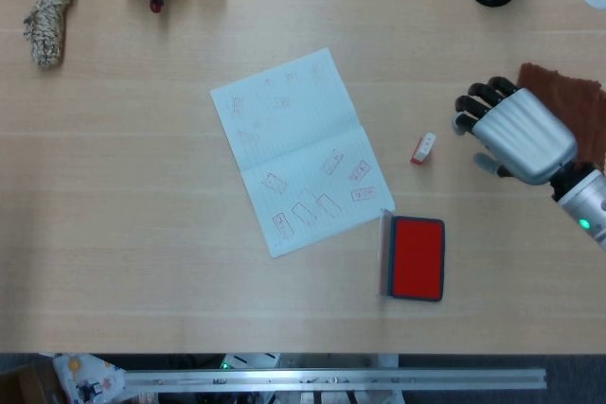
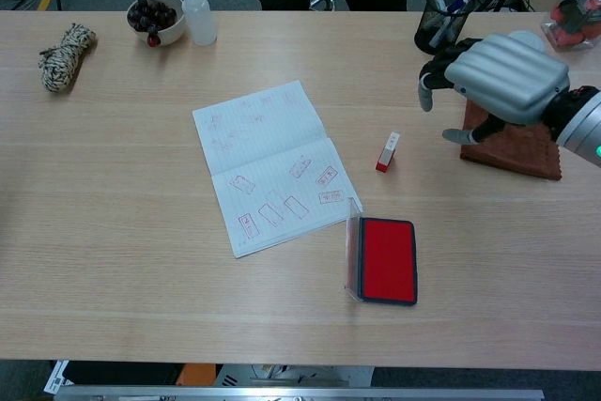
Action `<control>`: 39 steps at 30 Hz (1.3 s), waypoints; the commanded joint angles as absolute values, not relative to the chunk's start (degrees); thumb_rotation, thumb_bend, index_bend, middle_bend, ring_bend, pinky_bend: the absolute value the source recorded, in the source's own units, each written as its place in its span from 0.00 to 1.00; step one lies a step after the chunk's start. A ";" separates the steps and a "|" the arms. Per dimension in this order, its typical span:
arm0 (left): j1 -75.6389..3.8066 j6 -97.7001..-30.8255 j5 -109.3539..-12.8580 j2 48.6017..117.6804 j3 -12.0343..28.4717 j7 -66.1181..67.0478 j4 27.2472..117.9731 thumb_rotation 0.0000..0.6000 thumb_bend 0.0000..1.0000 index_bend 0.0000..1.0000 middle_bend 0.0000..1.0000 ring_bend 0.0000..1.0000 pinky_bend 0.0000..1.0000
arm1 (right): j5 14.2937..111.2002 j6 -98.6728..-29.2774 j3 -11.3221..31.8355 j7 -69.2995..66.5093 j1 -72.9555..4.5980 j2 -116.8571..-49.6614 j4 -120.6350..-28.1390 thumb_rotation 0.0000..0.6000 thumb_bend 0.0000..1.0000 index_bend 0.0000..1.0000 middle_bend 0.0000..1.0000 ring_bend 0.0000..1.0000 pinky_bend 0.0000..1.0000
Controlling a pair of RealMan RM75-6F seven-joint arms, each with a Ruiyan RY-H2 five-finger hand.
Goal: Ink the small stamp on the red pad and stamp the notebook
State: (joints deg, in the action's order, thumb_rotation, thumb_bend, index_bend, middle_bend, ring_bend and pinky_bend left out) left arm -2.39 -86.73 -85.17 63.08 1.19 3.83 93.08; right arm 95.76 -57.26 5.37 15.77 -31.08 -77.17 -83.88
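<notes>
Notebook (image 1: 301, 150) lies open, flat, left of centre. Small stamp (image 1: 423, 149) lies on its side just right of it, untouched. Red pad (image 1: 417, 258) sits open, nearer the front edge. Right hand (image 1: 514, 131) hovers right of stamp, fingers spread, empty, partly over brown cloth (image 1: 578, 106).

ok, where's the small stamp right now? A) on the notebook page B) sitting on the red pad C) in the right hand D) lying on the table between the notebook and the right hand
D: the small stamp lies on the bare table, right of the notebook and above the red pad; the right hand is open beside it, not touching it.
</notes>
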 commanded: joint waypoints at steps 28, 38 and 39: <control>-2.98 -84.70 -83.26 63.36 1.70 4.70 93.12 1.00 0.26 0.21 0.20 0.19 0.15 | 89.54 -48.51 3.51 16.30 -40.40 -91.28 -67.79 1.00 0.20 0.47 0.35 0.26 0.29; -2.78 -84.95 -83.25 63.50 1.72 4.05 92.68 1.00 0.26 0.21 0.20 0.19 0.15 | 88.39 -47.80 2.75 16.45 -41.41 -92.76 -66.22 1.00 0.25 0.47 0.36 0.26 0.29; -2.76 -84.93 -83.21 63.54 1.73 3.94 92.56 1.00 0.26 0.21 0.20 0.19 0.15 | 88.26 -47.78 2.66 16.40 -41.47 -92.88 -66.03 1.00 0.25 0.47 0.36 0.26 0.29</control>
